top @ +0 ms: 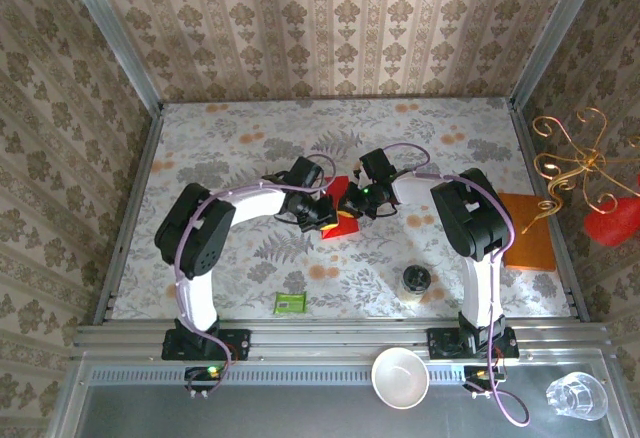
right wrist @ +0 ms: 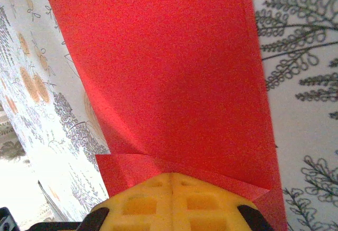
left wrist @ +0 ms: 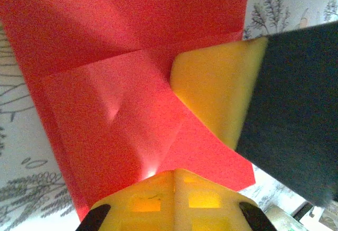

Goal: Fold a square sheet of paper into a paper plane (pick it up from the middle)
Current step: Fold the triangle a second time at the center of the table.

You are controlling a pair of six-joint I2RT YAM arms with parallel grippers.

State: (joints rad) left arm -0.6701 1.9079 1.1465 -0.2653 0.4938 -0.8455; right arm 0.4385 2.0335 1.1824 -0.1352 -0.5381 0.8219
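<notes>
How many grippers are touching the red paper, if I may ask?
2: the left gripper on the left of the paper, the right gripper on its right; both shut.

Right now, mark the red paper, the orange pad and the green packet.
red paper (right wrist: 169,73): right wrist view, flat middle of the sheet.
orange pad (top: 530,233): top view, middle of its bare face.
green packet (top: 290,304): top view, its centre.
</notes>
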